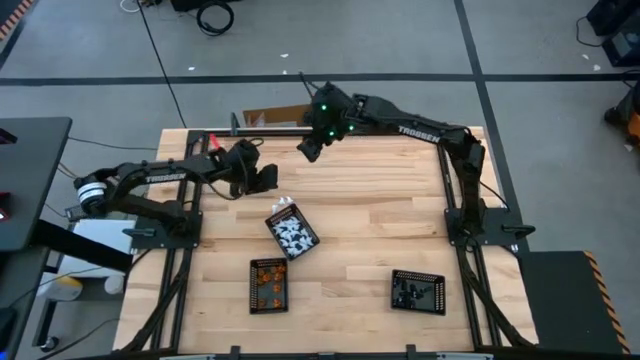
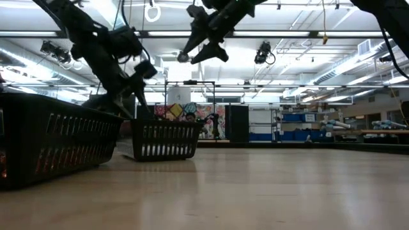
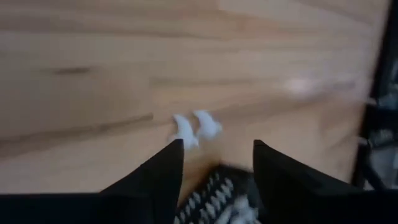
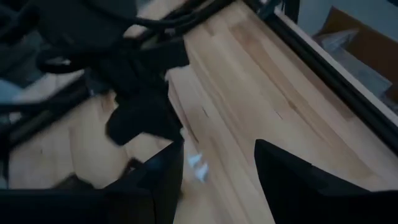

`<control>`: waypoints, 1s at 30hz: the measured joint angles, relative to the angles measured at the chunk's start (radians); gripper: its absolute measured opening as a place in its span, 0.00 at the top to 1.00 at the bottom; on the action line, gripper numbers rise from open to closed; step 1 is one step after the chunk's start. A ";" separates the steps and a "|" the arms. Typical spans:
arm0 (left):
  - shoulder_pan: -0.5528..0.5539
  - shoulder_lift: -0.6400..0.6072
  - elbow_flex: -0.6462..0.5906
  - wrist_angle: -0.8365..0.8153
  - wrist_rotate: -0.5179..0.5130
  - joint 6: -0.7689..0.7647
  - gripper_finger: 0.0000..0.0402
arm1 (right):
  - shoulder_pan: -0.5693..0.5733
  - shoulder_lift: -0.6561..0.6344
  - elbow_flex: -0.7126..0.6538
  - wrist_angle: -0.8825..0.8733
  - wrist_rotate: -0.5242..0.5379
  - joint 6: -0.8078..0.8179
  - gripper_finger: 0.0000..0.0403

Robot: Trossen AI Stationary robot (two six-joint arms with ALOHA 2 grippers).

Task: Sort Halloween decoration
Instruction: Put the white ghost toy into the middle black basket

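Three black slotted plastic trays sit on the pale wooden worktop (image 1: 380, 230). Nearest the front edge in the high view: one tray (image 1: 268, 285) holding orange pieces (image 1: 268, 280), and to its right another tray (image 1: 417, 291) holding dark pieces, too small to make out singly. Farther back, a third tray (image 1: 292, 234) lies askew, filled with white pieces (image 1: 292, 236).

Just off that third tray's far corner, two small white pieces (image 3: 196, 127) lie loose on the bare wood, touching or nearly so; their shape is blurred, lumpy with short points. No long axis can be read.

Left claw (image 1: 262, 178): hangs above the worktop just behind the loose white pieces, fingers (image 3: 155, 180) apart and empty. In its wrist view the white pieces lie just ahead of the fingertips, towards one finger rather than centred in the gap, with the tray rim below.

Right claw (image 1: 310, 148): raised near the back of the worktop, fingers (image 4: 155, 180) apart, nothing between them; farther from the white pieces than the left.

Judgement: the left arm is the nearer one for a pick; it would need a small forward and sideways shift to bring the pieces between its fingers.

Materials: smooth planked wood; rigid ribbed plastic trays; matte dark fingers.
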 joint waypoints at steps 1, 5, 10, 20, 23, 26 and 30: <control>0.000 0.028 0.000 0.024 -0.013 -0.018 0.50 | -0.005 0.000 0.004 -0.013 -0.008 -0.021 0.50; -0.010 0.107 0.001 0.118 0.002 -0.132 0.46 | -0.020 0.000 0.004 -0.076 -0.050 -0.082 0.50; -0.089 0.165 0.000 0.103 0.015 -0.255 0.45 | -0.023 0.000 0.003 -0.133 -0.062 -0.185 0.50; -0.145 0.232 0.067 -0.029 -0.138 -0.294 0.45 | -0.006 0.000 0.003 -0.139 -0.122 -0.257 0.50; -0.146 0.249 0.081 -0.039 -0.132 -0.294 0.45 | -0.002 0.000 0.003 -0.137 -0.137 -0.265 0.50; -0.146 0.272 0.099 -0.047 -0.130 -0.290 0.45 | 0.001 0.000 0.003 -0.128 -0.145 -0.269 0.50; -0.153 0.303 0.118 -0.081 -0.139 -0.264 0.45 | 0.006 0.000 0.003 -0.129 -0.147 -0.272 0.50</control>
